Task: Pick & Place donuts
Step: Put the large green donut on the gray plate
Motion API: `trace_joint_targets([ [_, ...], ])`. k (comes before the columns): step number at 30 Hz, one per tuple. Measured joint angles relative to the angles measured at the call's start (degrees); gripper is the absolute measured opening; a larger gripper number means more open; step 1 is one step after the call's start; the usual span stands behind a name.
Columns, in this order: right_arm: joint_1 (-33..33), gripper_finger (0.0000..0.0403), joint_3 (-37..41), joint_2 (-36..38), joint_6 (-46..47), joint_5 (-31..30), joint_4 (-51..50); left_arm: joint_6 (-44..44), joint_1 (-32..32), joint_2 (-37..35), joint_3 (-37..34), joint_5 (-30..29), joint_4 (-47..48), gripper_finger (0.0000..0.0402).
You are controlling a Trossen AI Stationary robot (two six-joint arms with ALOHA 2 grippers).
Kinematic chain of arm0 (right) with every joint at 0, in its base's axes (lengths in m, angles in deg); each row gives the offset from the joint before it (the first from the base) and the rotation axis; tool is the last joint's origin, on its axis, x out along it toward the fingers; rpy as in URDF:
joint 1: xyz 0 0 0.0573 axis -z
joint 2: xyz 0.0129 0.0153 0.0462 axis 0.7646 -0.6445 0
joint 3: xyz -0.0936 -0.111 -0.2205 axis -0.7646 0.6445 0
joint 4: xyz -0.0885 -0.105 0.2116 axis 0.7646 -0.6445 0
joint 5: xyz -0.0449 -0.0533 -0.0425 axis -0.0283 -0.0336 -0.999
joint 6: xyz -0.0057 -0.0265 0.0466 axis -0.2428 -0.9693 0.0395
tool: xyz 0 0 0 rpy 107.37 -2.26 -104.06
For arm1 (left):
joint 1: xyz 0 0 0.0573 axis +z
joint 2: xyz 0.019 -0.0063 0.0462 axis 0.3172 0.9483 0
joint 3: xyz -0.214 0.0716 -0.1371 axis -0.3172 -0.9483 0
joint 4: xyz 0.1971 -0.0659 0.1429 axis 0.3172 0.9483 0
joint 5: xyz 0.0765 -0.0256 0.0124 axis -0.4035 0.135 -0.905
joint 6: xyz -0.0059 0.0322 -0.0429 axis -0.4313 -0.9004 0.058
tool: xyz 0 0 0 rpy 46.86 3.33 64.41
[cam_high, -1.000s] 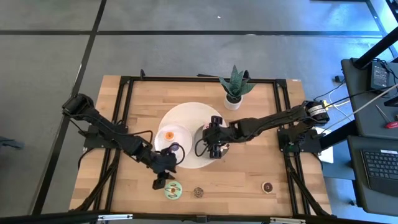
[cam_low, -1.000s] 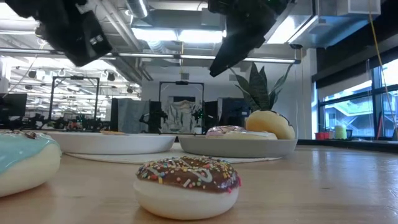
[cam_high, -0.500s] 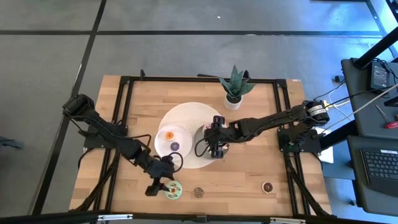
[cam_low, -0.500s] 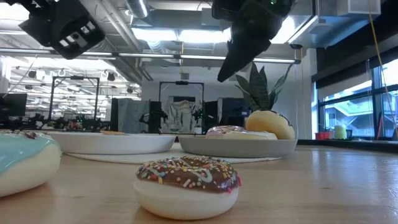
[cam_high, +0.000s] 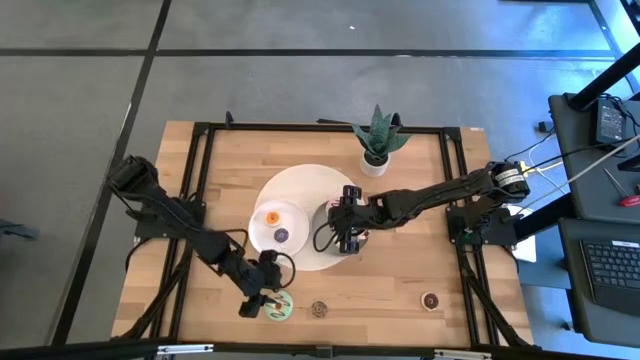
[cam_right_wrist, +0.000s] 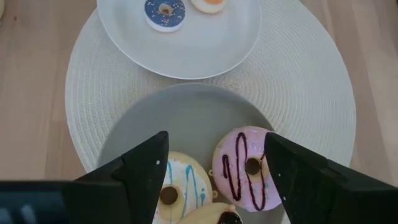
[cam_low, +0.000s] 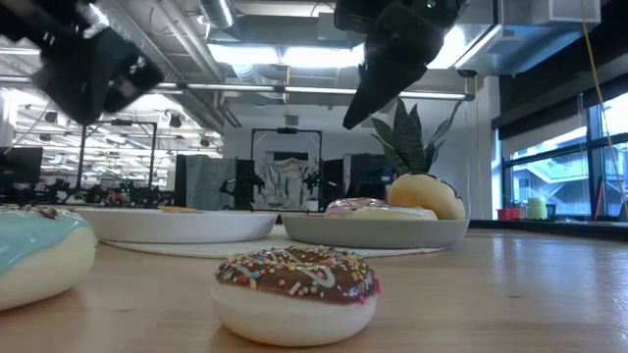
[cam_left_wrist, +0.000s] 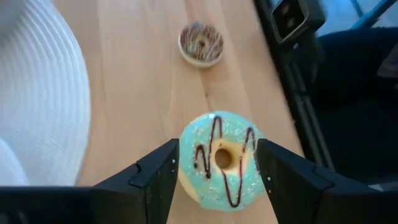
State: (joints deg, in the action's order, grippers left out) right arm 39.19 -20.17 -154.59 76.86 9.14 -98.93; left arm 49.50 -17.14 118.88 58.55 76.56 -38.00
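While astride the green donut, open left hand above table.

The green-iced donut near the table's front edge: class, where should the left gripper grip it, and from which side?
Across its outer rim, coming from straight above. The green-iced donut lies flat on the wooden table, hole up, with bare wood all round, and the left gripper is open with a finger on either side of the ring, so closing there should pinch it evenly.

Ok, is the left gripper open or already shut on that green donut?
Open. In the left wrist view, the left gripper has a finger on each side of the green donut, which lies flat on the table.
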Motion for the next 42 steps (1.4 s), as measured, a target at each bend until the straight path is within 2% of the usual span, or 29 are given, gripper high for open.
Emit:
trace_joint_targets([
  [6,0.0,0.0266,0.0,0.0,-1.1,-0.02,0.04,4.42,0.11,4.2,0.0,-0.39,-0.51,0.0196],
  [14,0.07,0.0266,0.0,0.0,-1.17,-0.02,0.02,-1.9,0.11,9.08,0.0,-0.77,-3.85,0.0184],
  [21,0.07,0.0266,0.0,0.0,-2.57,-0.04,0.04,-1.86,0.2,12.95,0.12,1.76,-4.25,0.0169],
  [25,0.07,0.0266,0.0,0.0,-2.86,-0.04,0.06,-3.0,0.24,12.3,0.14,1.96,-4.02,0.0143],
  [31,0.11,0.0266,0.0,0.0,-2.83,-0.04,0.02,-6.93,0.22,11.56,1.76,0.5,-3.06,0.0082],
  [35,0.11,0.0266,0.0,0.0,-1.75,-0.02,0.29,-7.31,0.84,10.97,3.38,0.45,0.48,0.0048],
  [40,0.11,0.0266,-2.69,0.35,0.4,-0.02,-2.32,-10.28,3.75,6.6,6.53,0.38,9.29,0.003],
  [42,0.11,0.0266,-4.89,0.51,0.51,-0.02,-5.57,-13.47,5.45,4.21,6.84,-1.0,8.99,0.0031],
])
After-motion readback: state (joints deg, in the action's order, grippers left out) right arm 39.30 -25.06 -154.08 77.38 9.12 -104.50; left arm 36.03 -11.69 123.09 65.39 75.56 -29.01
